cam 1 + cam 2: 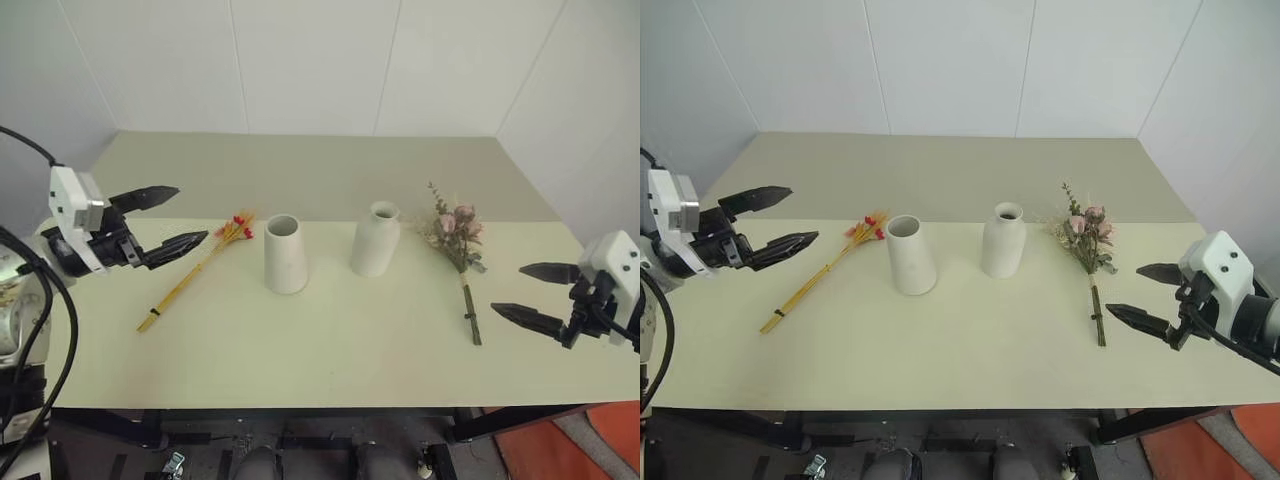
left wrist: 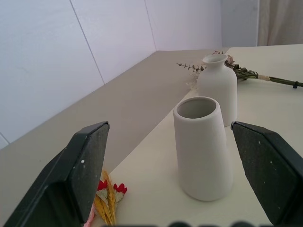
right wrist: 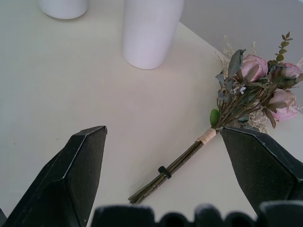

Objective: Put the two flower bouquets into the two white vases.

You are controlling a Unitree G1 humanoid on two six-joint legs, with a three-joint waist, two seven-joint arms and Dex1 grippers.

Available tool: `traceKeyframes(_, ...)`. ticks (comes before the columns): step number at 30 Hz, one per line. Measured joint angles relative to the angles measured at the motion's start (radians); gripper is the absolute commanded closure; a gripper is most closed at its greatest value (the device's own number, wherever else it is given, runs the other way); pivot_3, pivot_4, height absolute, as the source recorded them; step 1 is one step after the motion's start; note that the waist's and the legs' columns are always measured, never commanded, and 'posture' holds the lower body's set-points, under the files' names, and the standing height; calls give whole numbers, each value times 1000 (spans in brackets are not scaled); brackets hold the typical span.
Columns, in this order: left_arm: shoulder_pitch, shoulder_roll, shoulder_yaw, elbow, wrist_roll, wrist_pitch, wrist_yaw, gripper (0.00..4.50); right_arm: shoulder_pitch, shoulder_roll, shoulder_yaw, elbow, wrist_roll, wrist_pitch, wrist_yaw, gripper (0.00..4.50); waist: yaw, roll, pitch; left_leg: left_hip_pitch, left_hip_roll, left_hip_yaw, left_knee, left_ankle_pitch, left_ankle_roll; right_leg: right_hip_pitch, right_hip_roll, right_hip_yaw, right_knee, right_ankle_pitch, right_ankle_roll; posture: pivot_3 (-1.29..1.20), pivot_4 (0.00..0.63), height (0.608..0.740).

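Observation:
Two white vases stand mid-table: a plain tapered one (image 1: 285, 254) on the left and a bottle-shaped one (image 1: 376, 239) on the right. A slim yellow wheat-like bouquet (image 1: 196, 270) with small red blossoms lies flat left of the tapered vase. The fuller bouquet of pink roses (image 1: 458, 244) lies flat right of the bottle vase, stems toward the front. My left gripper (image 1: 172, 220) hovers open just left of the yellow bouquet, pointing at it. Over the table's right edge my right gripper (image 1: 532, 292) is open, beside the rose bouquet's stems (image 3: 175, 164).
The pale green table (image 1: 330, 350) ends at white walls behind and on both sides. Its front edge runs close below the bouquets. Black cables (image 1: 40, 330) hang by my left arm.

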Motion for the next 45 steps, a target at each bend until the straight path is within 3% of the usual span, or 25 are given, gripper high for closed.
traceKeyframes(13, -9, -5, -1, 14, 1, -7, -2, 18, 8, -3, -9, -10, -2, 0, 3, 0, -1, 0, 0, 0, 0, 0, 0, 0, 0, 0, 0, 0, 0, 0, 0, 0, 150, 740)
traceKeyframes(20, -19, -5, -19, -49, 1, -4, -3, 18, -96, 2, 98, -25, -83, 49, -172, 0, -2, 0, 0, 0, 0, 0, 0, 0, 0, 0, 0, 0, 0, 0, 0, 0, 150, 740)
traceKeyframes(27, -251, -21, -249, -172, 79, 52, 13, 18, -477, 112, 407, 169, -155, 328, -365, 0, -1, 0, 0, -1, -1, 0, 1, 0, 0, 0, 0, 1, 0, 1, 0, 0, 150, 740)
traceKeyframes(29, -319, -65, -319, -184, 98, 82, 18, 18, -589, 172, 469, 270, -183, 408, -418, 0, -1, 0, 0, -3, -1, -1, 1, 0, 0, -2, 0, 1, 0, 1, 0, 0, 150, 740)
traceKeyframes(33, -367, -101, -401, -191, 122, 105, 13, 18, -695, 249, 535, 420, -228, 476, -481, 0, -3, 0, 0, -6, -2, -1, 1, 0, 0, -5, 0, 1, -1, 1, 0, 0, 150, 740)
traceKeyframes(38, -360, -103, -415, -188, 152, 104, -2, 18, -759, 277, 589, 565, -281, 487, -498, 0, -5, 1, 0, -6, -2, -1, 1, 0, 0, -5, -1, 1, -1, 1, 0, 0, 150, 740)
traceKeyframes(41, -333, -101, -415, -194, 154, 106, -3, 0, -773, 300, 604, 624, -302, 480, -493, 514, -5, 1, 0, -5, -1, -1, 1, 0, 0, -5, 0, 0, -1, 1, 0, 0, 150, 740)
traceKeyframes(45, -321, -91, -413, -200, 154, 108, -2, 0, -804, 327, 636, 693, -316, 478, -487, 1841, -8, 1, 0, -6, -1, -1, 1, 0, 0, -5, 0, 0, -1, 1, 0, 0, 150, 740)
